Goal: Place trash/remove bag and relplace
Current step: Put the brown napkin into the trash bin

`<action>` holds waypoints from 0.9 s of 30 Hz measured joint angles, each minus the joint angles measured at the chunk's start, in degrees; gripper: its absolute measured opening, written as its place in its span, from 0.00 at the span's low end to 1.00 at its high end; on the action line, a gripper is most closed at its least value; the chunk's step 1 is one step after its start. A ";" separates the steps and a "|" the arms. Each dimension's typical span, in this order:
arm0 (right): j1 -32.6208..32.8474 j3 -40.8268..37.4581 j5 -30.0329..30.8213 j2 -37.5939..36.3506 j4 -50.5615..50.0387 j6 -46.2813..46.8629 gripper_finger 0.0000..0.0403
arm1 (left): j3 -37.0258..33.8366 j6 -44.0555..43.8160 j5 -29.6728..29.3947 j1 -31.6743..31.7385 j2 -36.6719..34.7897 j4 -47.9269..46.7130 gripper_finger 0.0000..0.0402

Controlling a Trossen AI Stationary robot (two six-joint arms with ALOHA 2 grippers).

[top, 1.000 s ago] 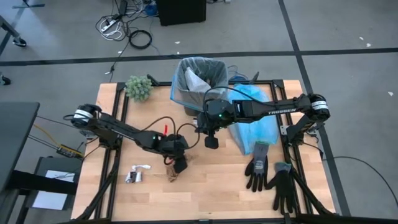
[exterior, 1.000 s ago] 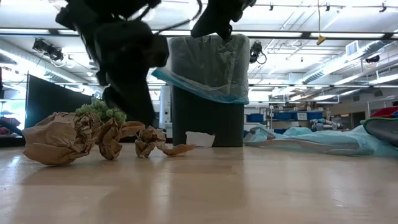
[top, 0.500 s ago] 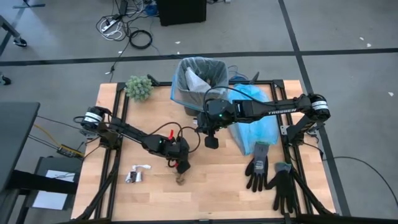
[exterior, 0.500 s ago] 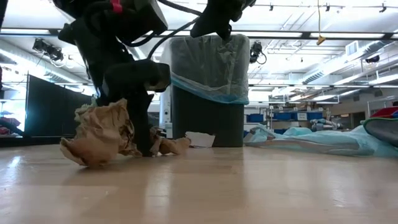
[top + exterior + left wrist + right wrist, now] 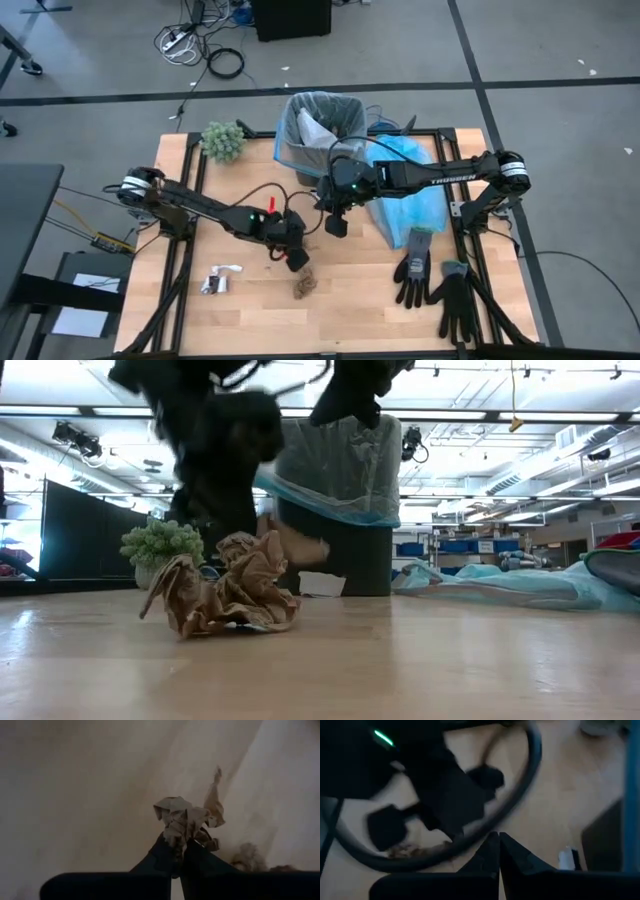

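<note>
My left gripper [image 5: 297,260] [image 5: 181,846] hangs over the middle of the table, shut on a small brown scrap of crumpled paper [image 5: 186,819], blurred in the low view [image 5: 297,546]. A larger brown crumpled piece of trash [image 5: 303,288] [image 5: 226,598] lies on the wood just below and nearer. White wrappers and a small silver piece [image 5: 218,282] lie to the left. The black bin with its grey-white bag [image 5: 322,125] stands at the far edge. My right gripper [image 5: 337,226] [image 5: 498,840] hovers shut beside the bin. My left gripper pinches the small brown scrap by its lower crumpled end [image 5: 176,838] between its two fingertips. The fingers slant down from the table's left. The rest of the scrap sticks out past the tips, lifted clear of the table.
A light-blue plastic bag [image 5: 412,195] lies right of the bin. Two black gloves [image 5: 435,282] lie at the near right. A green fuzzy clump [image 5: 223,140] sits at the far left corner. Bare wood shows along the near edge.
My left gripper dipped toward the near edge onto the brown paper, took hold of a small scrap and rose with it. The larger brown crumple was dragged along the table toward the right and near edge and now lies bunched up on its own.
</note>
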 joint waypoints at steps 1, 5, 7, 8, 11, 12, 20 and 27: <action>0.00 0.00 0.77 0.00 -0.63 0.72 0.00 | 1.02 1.05 -0.64 0.36 -1.19 -2.10 0.05; 0.00 0.00 3.73 -0.04 -3.09 2.31 0.00 | 6.24 5.17 -4.95 2.11 -5.10 -9.54 0.04; 0.00 0.02 5.10 -0.07 -4.22 2.25 0.00 | 9.39 7.85 -8.22 2.96 -6.67 -13.30 0.04; 0.00 -0.18 5.66 -0.07 -4.64 2.24 0.00 | 11.16 9.50 -10.55 3.34 -7.22 -14.64 0.04; 0.00 -1.54 6.12 -0.07 -4.82 3.26 0.00 | 17.06 15.72 -18.56 4.69 -7.98 -19.50 0.04; 0.00 -2.15 6.13 -0.07 -4.68 3.91 0.00 | 18.93 18.19 -20.43 5.28 -7.95 -20.47 0.04; 1.53 -6.70 4.53 -0.04 -2.37 8.31 0.00 | 30.73 31.79 -26.92 12.71 -7.88 -20.17 0.04; 3.63 -9.35 2.88 -0.02 6.37 8.19 0.00 | 32.21 37.13 -27.64 23.03 -7.43 -14.84 0.04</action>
